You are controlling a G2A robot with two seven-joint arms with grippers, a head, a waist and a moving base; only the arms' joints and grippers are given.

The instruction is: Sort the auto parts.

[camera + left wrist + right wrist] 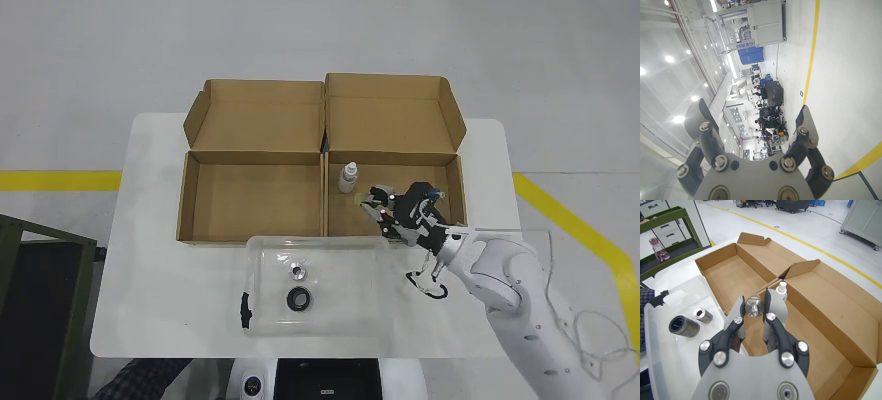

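Two fingers of the right gripper (754, 305) clamp a round silver metal part (754, 310) above the right brown cardboard box (829, 313), near a white plastic bottle (782, 290). A dark cylinder (683, 326) and a grey metal cylinder (703, 315) sit in the clear plastic tray (677, 362). The left gripper (753, 106) is spread open.

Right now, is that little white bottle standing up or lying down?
Standing up: the white bottle sits cap-up on the floor of a cardboard box.

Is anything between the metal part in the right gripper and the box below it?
Nothing visible. The metal part in the right gripper hangs over the cardboard box's bare floor; a white bottle stands apart in a corner.
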